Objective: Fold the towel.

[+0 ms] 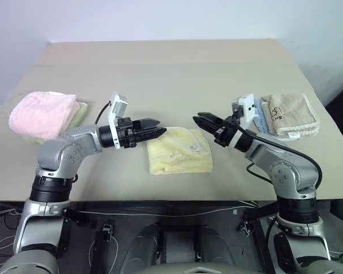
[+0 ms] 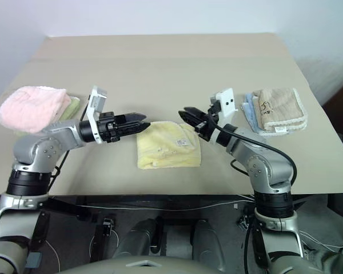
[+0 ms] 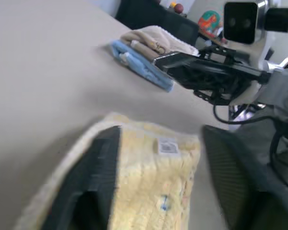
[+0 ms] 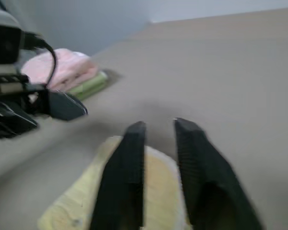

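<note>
A: Where does the yellow towel (image 1: 179, 150) lie?

B: Folded into a small pad on the table (image 1: 160, 68), near the front edge, at about six o'clock from the table's middle. The left gripper (image 1: 155, 129) hangs at its ten o'clock corner and the right gripper (image 1: 203, 121) at its two o'clock corner, both above the cloth.

A: Are they holding anything?

B: No. The left gripper's fingers stand partly apart over the cloth with nothing between them. The right gripper's fingers have only a narrow gap, also empty.

A: So what would finish this well?

B: I judge the folding nearly done. Best to lift both arms straight up and outward, so no fingertip drags a layer open, then check the edges line up.

A: And the count?

B: One table, two grippers, one yellow towel. At nine o'clock a pink towel (image 1: 42, 113) sits on a greenish one (image 1: 79, 114); at three o'clock a beige towel (image 1: 288, 112) on a blue one (image 2: 251, 116).
</note>
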You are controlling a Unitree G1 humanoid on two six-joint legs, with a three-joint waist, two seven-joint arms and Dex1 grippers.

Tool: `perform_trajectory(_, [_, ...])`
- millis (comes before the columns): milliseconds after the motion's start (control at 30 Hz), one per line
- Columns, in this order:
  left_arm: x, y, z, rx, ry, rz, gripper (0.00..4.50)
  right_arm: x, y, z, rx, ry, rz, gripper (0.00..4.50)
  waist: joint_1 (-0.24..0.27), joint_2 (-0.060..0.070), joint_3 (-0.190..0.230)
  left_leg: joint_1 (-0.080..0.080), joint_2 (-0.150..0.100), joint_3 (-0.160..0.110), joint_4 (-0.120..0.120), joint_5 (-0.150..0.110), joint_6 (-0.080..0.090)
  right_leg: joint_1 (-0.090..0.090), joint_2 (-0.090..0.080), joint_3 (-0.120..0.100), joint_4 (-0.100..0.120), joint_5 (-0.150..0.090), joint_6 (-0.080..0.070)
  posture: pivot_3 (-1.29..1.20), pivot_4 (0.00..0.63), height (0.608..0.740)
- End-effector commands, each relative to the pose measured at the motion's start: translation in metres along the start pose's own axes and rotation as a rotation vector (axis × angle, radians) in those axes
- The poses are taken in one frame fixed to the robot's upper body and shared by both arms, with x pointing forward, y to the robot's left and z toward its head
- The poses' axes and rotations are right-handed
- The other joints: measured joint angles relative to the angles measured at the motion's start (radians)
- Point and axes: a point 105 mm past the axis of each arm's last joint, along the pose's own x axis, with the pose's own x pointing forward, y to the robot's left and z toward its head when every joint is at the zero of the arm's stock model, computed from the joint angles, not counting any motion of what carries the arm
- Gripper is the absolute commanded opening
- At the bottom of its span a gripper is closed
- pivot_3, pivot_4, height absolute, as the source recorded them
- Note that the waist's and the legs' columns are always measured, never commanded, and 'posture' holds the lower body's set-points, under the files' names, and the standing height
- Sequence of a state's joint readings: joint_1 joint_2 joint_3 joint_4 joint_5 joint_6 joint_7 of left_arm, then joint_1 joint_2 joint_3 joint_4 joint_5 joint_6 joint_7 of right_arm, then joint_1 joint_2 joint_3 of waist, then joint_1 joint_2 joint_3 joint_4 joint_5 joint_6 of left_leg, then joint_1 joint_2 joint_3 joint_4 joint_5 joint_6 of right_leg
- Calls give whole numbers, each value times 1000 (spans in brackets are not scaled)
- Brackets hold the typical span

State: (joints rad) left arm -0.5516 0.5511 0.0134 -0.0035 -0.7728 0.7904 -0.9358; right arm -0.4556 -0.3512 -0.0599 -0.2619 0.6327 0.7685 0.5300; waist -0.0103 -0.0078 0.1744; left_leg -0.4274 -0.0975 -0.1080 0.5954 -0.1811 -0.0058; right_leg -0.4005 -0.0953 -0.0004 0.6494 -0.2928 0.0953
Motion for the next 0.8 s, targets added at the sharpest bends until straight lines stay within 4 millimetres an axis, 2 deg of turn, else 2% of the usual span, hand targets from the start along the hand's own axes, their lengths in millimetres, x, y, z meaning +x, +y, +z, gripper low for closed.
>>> perform_trajectory(33, [0,-7,2,99,-8,-24,1476,9,14,12,-15,-42,68,0,-1,0,0,0,0,0,0,0,0,0,0,0,0,0,0,0,150,740])
perform_trajectory(167, [4,3,-25,186,92,11,82,25,19,1,-8,-13,92,0,-4,0,0,0,0,0,0,0,0,0,0,0,0,0,0,0,150,740])
perform_trajectory(267, [10,15,-65,256,209,49,34,34,13,-26,33,45,44,0,-3,1,0,1,0,0,0,0,0,0,0,0,1,0,0,0,150,740])
perform_trajectory(367, [18,15,-89,243,220,40,34,34,16,-51,27,104,40,0,-1,0,0,1,0,1,0,0,0,0,0,0,0,0,0,0,150,740])
perform_trajectory(467, [29,15,-104,212,181,50,34,27,12,-84,46,178,4,0,12,1,-1,0,-1,0,0,0,0,-1,0,0,0,0,0,0,150,740])
perform_trajectory(567, [31,23,-110,190,151,95,34,15,-13,-118,11,262,-125,0,19,1,-1,3,-1,0,1,0,0,3,0,-1,0,1,1,0,150,740])
perform_trajectory(633, [28,25,-115,210,163,97,34,12,-28,-123,19,258,-196,0,23,-1,-2,10,-1,-1,2,0,0,8,0,-1,-1,1,2,0,150,740])
perform_trajectory(700, [24,26,-119,222,187,93,34,12,-42,-117,36,224,-254,0,20,-2,-4,19,0,-1,1,-2,-2,17,0,-2,-3,-2,-2,0,150,740])
perform_trajectory(800, [17,25,-121,221,206,81,34,13,-50,-105,24,190,-263,0,18,-2,-5,20,0,-1,1,-2,-2,19,0,-1,-4,-2,-3,0,150,740])
